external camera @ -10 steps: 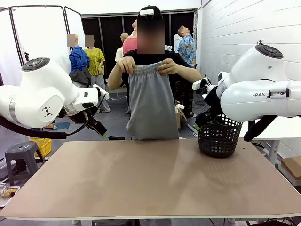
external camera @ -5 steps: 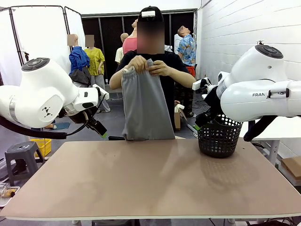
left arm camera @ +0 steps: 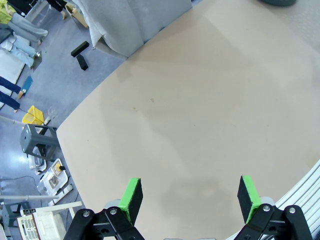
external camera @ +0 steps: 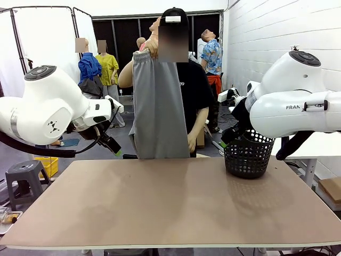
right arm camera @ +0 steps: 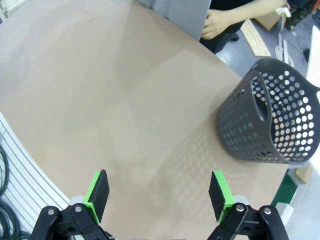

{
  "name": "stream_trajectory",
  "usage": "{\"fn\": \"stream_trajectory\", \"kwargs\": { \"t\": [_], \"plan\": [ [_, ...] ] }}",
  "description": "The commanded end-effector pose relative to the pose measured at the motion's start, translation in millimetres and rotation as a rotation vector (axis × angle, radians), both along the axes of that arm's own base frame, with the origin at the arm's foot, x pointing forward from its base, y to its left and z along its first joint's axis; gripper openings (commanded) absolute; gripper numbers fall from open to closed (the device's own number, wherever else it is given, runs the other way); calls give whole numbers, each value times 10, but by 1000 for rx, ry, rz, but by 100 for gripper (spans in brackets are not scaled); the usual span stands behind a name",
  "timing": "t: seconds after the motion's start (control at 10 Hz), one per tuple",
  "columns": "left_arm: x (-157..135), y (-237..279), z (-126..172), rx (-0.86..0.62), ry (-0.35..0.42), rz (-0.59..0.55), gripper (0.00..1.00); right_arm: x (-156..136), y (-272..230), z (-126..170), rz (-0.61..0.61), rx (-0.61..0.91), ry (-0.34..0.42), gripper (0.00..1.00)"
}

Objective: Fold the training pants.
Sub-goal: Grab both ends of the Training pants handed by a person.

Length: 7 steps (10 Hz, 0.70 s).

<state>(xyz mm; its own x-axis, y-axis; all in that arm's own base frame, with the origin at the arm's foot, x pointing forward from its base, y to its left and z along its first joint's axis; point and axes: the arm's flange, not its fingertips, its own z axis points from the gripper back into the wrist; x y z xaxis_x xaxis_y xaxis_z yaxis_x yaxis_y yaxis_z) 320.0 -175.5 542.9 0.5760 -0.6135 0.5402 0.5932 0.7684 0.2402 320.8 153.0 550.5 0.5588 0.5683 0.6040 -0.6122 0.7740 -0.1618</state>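
Note:
The person at the far side holds the light grey training pants [external camera: 158, 106] up by the waistband with a raised hand, the other hand [external camera: 192, 142] near the hem. The hem hangs just above the table's far edge; the pants' lower part shows in the left wrist view [left arm camera: 130, 22] and the right wrist view [right arm camera: 172, 10]. My left gripper [left arm camera: 189, 196] hovers above the table's left side, open, nothing between its green pads. My right gripper [right arm camera: 159, 192] hovers over the right side, open and empty too.
A black perforated basket [external camera: 248, 154] stands at the table's far right, also in the right wrist view [right arm camera: 267, 117]. The brown table [external camera: 170, 202] spreads in front. A grey stool [external camera: 24, 178] and a yellow bin [external camera: 48, 165] sit on the floor at left.
The person has lifted the pants higher and swung them toward picture left, one hand dropping to the hem. Both arms have stayed still.

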Motion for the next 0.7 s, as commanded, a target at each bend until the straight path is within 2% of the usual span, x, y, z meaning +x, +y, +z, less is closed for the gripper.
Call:
{"fn": "stream_trajectory", "kwargs": {
  "t": [0.0, 0.6],
  "plan": [
    [5, 4, -9, 1, 1, -7, 100, 11, 0, -15, 2, -4, 3, 100],
    [5, 4, -9, 1, 1, -7, 100, 11, 0, -15, 2, -4, 3, 100]
  ]
}}
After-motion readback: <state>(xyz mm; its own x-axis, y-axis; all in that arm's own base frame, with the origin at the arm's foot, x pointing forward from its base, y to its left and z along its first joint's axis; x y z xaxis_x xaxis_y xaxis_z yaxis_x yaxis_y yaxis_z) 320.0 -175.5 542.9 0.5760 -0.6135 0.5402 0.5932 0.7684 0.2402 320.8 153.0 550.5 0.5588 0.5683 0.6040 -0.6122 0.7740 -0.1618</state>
